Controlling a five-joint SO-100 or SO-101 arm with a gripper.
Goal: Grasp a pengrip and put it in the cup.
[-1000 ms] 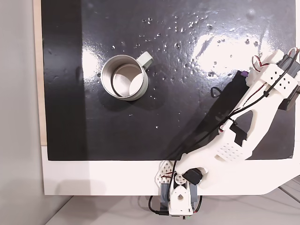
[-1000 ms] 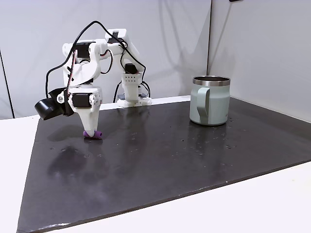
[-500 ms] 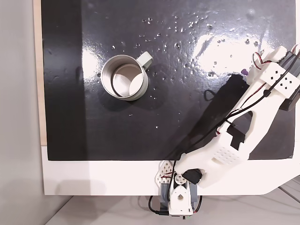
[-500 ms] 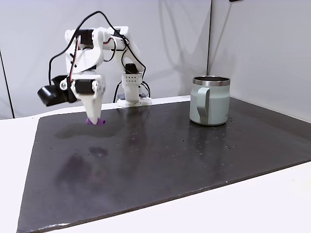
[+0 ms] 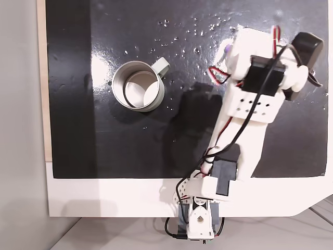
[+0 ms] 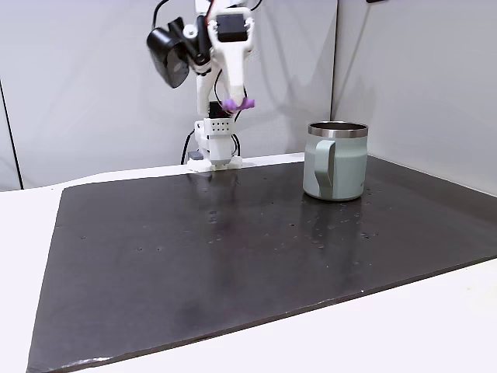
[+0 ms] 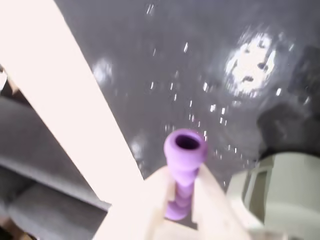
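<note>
My gripper (image 6: 234, 99) hangs high above the black mat, shut on the lilac pengrip (image 6: 238, 103). The wrist view shows the ribbed pengrip (image 7: 184, 149) clamped between the two pale fingers, its open end sticking out past the fingertips. From above, a sliver of the pengrip (image 5: 228, 51) shows at the left edge of the raised arm. The pale green cup (image 5: 138, 86) stands upright on the mat, left of the gripper in this top view, handle pointing up-right. In the side view the cup (image 6: 335, 162) stands right of and below the gripper. Part of the cup (image 7: 282, 192) appears at lower right in the wrist view.
The black mat (image 6: 233, 256) is glossy and speckled with small spots. The arm's base (image 5: 197, 221) sits on the white table (image 5: 104, 195) at the mat's near edge. Grey wall panels (image 6: 411, 70) stand behind the table.
The gripper lifted the pengrip off the mat, rose well above it, and swung toward the cup. The cup has not moved.
</note>
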